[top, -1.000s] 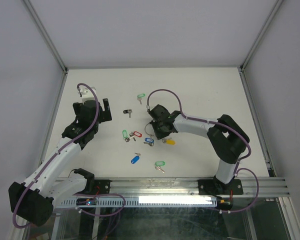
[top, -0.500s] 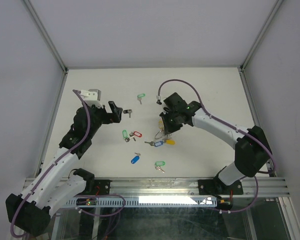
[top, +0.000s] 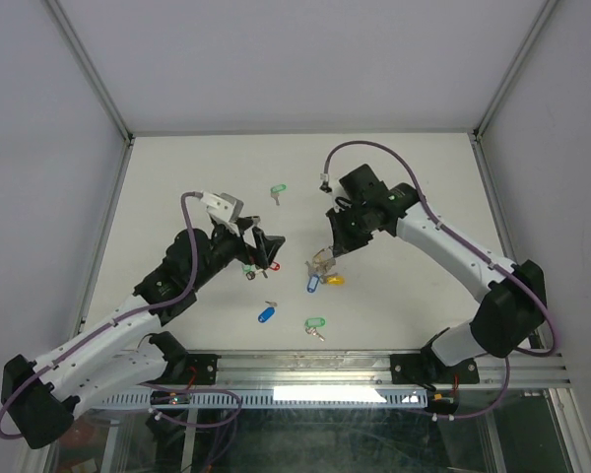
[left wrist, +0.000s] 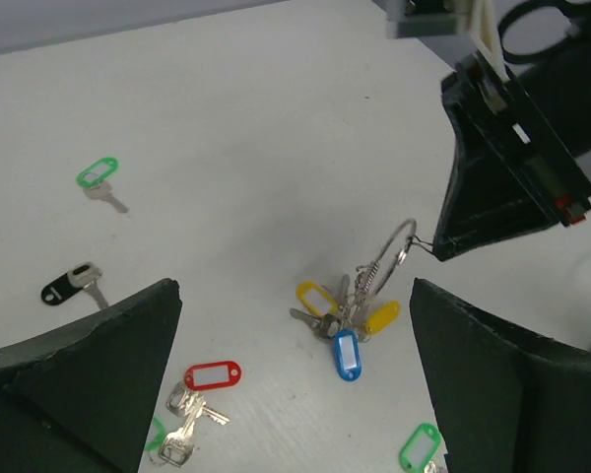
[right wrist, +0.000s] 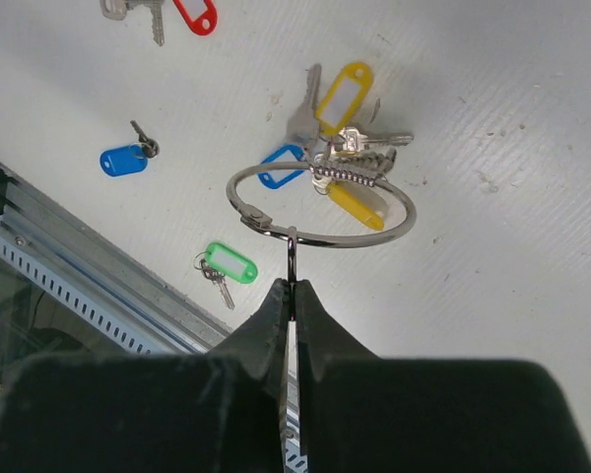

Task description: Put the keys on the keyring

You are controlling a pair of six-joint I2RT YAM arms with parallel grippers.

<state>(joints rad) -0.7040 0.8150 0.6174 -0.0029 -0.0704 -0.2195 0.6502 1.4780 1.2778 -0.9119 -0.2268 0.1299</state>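
Both arms have moved over the last second: the left gripper (top: 261,246) has come from the table's nine o'clock edge toward the middle, and the right gripper (right wrist: 294,286) has risen with the keyring (right wrist: 350,176).

That right pincer is fully closed, nipping a small wire link on the ring's near rim. Holding it by that link lifts the ring off the white table (top: 414,177), presumably so a key can be fed on. The tags already threaded, yellow and blue, hang at the ring's low side and seem to rest on the table. From the top view the ring sits just below centre, toward six o'clock.

The left pincer is spread wide and holds nothing. It hovers at nine o'clock of the ring, above the red-tagged key (left wrist: 214,375), which looks the likely next pick.

Other keys lie loose: a green-tagged key (top: 278,190) at eleven o'clock, a blue-tagged key (top: 267,313) at seven, a second green-tagged key (top: 315,322) at six and a black-tagged key (left wrist: 67,284). Whether the ring's clasp stands open is too fine to tell.
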